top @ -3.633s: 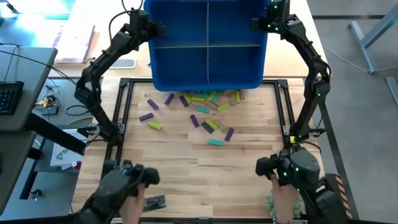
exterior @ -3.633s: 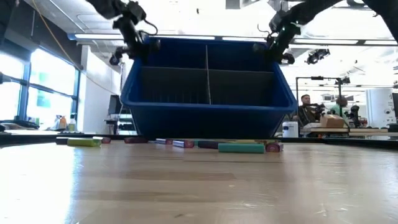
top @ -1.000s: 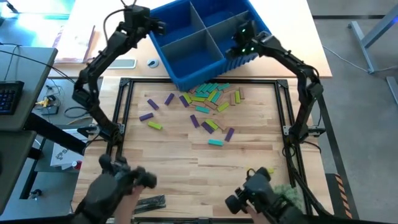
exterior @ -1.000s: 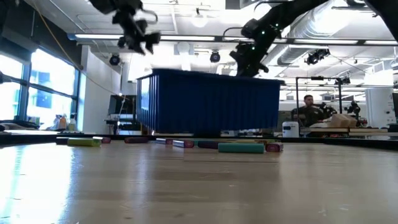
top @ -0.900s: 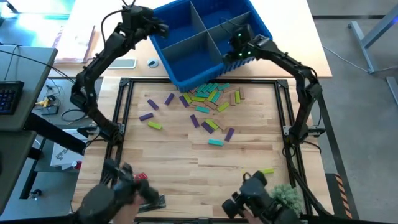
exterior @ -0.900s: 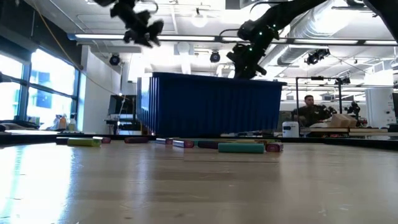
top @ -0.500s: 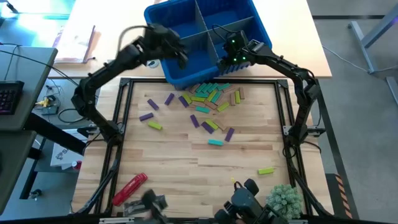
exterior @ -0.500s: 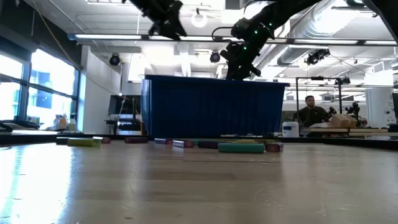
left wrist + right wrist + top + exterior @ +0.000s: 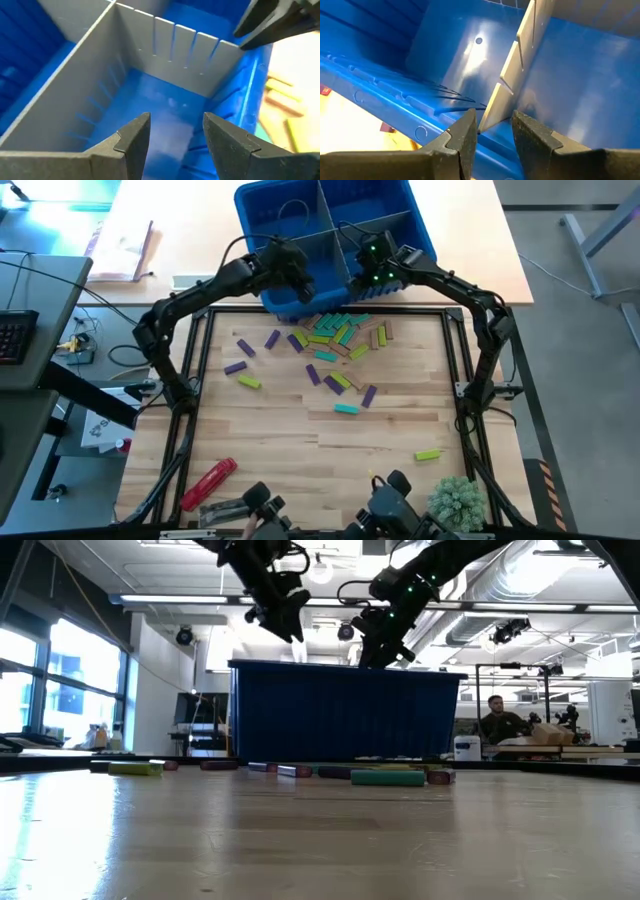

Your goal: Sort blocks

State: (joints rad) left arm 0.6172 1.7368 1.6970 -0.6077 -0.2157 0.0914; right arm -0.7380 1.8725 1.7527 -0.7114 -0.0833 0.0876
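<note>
A blue bin (image 9: 325, 240) with grey dividers (image 9: 322, 225) stands at the table's far edge. Small purple, lime, teal and tan blocks (image 9: 335, 335) lie in a heap on the wood just in front of it, with more scattered nearer (image 9: 346, 409). One lime block (image 9: 427, 454) lies apart at the near right. My left gripper (image 9: 175, 135) hovers open above the bin's near left compartment (image 9: 290, 280); only the blue floor shows between its fingers. My right gripper (image 9: 492, 132) is part open at the middle of the bin's near side. My right gripper has a finger on each side of the grey divider's near end (image 9: 496, 117), where it meets the bin's near wall (image 9: 395, 97). The fingers (image 9: 462, 135) slant down from the near right side. The bin stands with its bottom on the table.
A red cylinder tool (image 9: 208, 483) lies at the near left and a green tuft (image 9: 455, 500) at the near right. A black frame (image 9: 200, 380) borders the wooden work area. The wood between the scattered blocks and the near edge is open. A person sits in the room beyond the table.
My right gripper has gone toward the table's near edge and opened a little. The bin has turned from square with the table to somewhat askew. My left gripper has swung from beside the bin's far left corner toward the right and near, sinking over the near left compartment.
</note>
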